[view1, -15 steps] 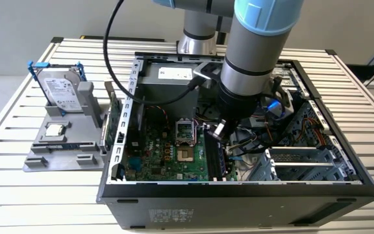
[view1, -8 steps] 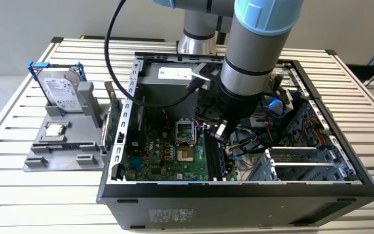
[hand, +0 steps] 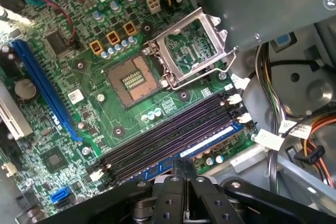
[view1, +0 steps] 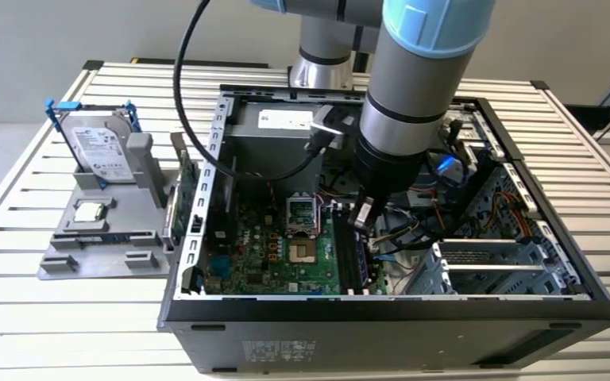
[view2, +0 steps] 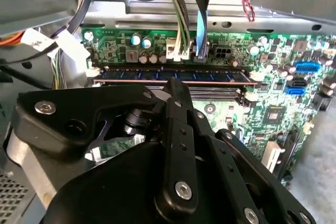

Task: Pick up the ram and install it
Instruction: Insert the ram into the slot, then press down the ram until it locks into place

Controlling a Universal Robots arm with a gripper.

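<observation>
The arm is reaching down into the open computer case standing on the slatted tabletop, its gripper hanging just above the motherboard. In both wrist views the ram is lying lengthwise in 1 of the black memory slots, with the jaws drawn together directly over its upper edge; whether they are actually touching it is hard to judge. The empty processor socket is sitting nearby, its metal frame raised.
</observation>
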